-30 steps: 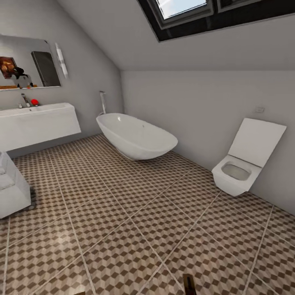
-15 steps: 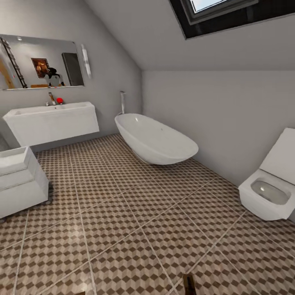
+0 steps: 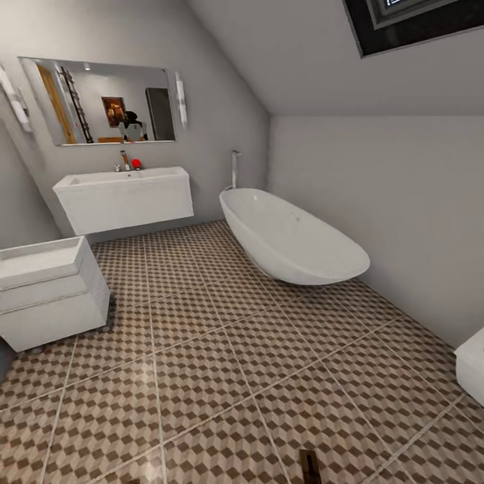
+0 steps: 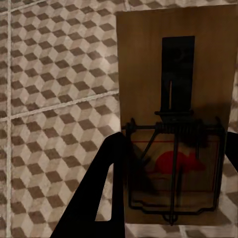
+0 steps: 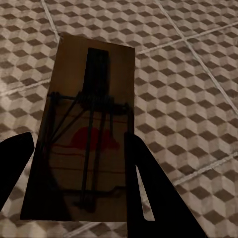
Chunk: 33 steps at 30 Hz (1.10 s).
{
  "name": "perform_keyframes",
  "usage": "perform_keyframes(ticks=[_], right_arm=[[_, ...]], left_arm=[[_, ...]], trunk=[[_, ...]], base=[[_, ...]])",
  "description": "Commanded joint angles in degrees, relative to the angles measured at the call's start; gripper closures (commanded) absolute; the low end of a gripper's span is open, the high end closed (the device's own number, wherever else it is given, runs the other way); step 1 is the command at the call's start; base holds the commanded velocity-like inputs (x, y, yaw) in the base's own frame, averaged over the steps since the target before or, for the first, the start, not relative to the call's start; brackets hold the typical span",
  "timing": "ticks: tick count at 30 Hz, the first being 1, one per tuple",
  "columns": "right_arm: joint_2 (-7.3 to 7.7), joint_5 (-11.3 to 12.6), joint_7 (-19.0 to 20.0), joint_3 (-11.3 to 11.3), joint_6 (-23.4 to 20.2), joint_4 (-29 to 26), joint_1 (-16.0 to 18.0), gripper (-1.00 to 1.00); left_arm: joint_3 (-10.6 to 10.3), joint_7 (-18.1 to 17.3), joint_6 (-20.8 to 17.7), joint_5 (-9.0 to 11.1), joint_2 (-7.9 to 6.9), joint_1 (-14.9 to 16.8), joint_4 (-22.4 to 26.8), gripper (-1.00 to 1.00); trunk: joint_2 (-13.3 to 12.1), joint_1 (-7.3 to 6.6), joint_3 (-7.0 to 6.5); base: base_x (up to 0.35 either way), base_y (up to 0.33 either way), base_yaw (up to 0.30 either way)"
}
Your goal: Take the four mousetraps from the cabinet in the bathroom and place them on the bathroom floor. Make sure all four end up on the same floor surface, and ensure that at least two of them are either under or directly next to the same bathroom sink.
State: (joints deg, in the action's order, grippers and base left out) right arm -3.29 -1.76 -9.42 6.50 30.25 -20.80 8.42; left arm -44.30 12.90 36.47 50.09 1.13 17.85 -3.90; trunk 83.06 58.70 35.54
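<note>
Head view: sink [image 3: 124, 195] on the far wall under a mirror [image 3: 107, 101], oval bathtub [image 3: 292, 235] beside it, tray-topped white block [image 3: 47, 292] nearer, bathroom floor [image 3: 222, 376] between them. Left wrist view: left gripper [image 4: 171, 188] clamps a mousetrap [image 4: 173, 99] above the tiles. Right wrist view: right gripper [image 5: 79, 168] grips a second mousetrap [image 5: 84, 134].

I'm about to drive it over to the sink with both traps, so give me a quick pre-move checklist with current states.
1. Left gripper holds a mousetrap: ok, fingers on both sides of the board.
2. Right gripper holds a second mousetrap: ok.
3. Sink in the head view: ok, on the far wall under the mirror.
4. Bathroom floor toward it free of obstacles: ok; the white tray-topped block sits to one side.
5. Grip firmness: cannot tell.
</note>
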Motion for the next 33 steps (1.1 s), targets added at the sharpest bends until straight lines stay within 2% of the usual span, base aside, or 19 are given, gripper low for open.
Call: perform_keyframes(ticks=[1, 11, 26, 33], right_arm=[[0.04, -0.2, -0.5, 0.4, 0.1, 0.0, 0.0, 1.0], [0.04, -0.2, -0.5, 0.4, 0.1, 0.0, 0.0, 1.0], [0.12, -0.2, -0.4, 0.4, 0.1, 0.0, 0.1, 1.0], [0.12, -0.2, -0.5, 0.4, 0.1, 0.0, 0.1, 1.0]], left_arm=[[-0.4, 0.7, 0.1, -0.4, 0.07, 0.1, -0.2, 1.0], [-0.4, 0.7, 0.1, -0.4, 0.1, 0.0, -0.2, 1.0], [-0.4, 0.7, 0.1, -0.4, 0.1, 0.1, -0.2, 1.0], [-0.4, 0.7, 0.1, -0.4, 0.1, 0.1, -0.2, 1.0]], trunk=[[0.0, 0.03, 0.05], [0.0, 0.03, 0.05], [0.0, 0.03, 0.05], [0.0, 0.03, 0.05]], base=[[0.341, 0.0, 0.291], [0.341, 0.0, 0.291], [0.341, 0.0, 0.042], [0.341, 0.0, 0.225]])
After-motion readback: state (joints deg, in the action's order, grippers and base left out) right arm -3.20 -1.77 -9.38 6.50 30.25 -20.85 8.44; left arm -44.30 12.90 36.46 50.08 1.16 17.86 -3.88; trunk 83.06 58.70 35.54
